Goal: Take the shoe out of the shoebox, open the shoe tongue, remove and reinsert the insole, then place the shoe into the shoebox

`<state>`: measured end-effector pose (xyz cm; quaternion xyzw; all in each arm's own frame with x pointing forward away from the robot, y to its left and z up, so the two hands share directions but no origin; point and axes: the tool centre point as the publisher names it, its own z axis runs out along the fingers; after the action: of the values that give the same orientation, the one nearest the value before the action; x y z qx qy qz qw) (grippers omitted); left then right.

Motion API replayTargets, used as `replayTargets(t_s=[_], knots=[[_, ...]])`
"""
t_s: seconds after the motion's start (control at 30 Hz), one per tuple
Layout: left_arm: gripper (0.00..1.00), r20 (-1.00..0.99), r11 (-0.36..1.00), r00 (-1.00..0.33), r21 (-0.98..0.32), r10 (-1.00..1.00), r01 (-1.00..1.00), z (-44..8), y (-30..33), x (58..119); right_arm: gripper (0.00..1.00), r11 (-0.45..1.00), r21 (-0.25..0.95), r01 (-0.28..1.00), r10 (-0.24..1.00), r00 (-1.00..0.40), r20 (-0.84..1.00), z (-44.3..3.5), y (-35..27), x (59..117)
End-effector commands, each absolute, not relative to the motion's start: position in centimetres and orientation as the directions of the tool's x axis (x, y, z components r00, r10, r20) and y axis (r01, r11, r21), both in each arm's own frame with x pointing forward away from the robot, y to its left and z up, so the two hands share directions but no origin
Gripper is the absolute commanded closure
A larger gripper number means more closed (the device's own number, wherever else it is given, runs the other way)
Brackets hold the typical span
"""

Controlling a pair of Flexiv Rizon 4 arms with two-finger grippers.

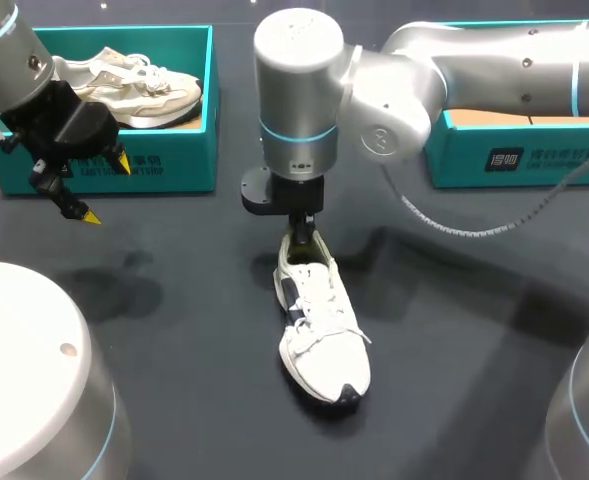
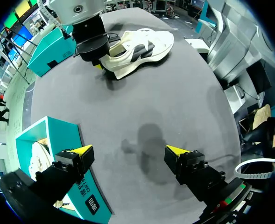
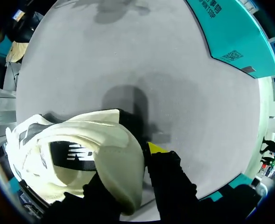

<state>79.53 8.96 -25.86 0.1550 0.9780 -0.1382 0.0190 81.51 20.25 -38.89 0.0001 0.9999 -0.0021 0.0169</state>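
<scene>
A white shoe [image 1: 322, 330] with dark side marks lies on the dark table, toe toward the front edge. My right gripper [image 1: 302, 235] comes straight down on its heel. In the right wrist view the heel collar [image 3: 114, 154] sits between the fingers of the right gripper [image 3: 130, 163]. One yellow tip [image 3: 156, 148] presses its outside and the other finger is hidden inside the shoe. My left gripper [image 1: 106, 190] hangs open and empty in front of the left teal shoebox [image 1: 174, 160]. The shoe [image 2: 137, 49] lies well to the right of the left gripper [image 2: 130, 150].
The left shoebox holds a second cream shoe [image 1: 139, 85]. Another teal shoebox [image 1: 514, 150] stands at the back right, showing a brown inside. Bare table lies between the left gripper and the shoe.
</scene>
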Motion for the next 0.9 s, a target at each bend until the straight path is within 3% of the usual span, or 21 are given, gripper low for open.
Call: replayTargets(t_s=[0.03,0.9], knots=[[0.0,-0.079,0.914,-0.951,-0.262,0.298,0.309,-25.8,9.0,79.5,1.0,1.0,-0.013,0.01,0.009,-0.998,-0.058,-36.8,19.9,80.9],[0.0,-0.079,0.914,-0.951,-0.262,0.298,0.309,-25.8,9.0,79.5,1.0,0.986,-0.141,0.09,0.061,-0.978,-0.198,-22.9,13.5,85.2]])
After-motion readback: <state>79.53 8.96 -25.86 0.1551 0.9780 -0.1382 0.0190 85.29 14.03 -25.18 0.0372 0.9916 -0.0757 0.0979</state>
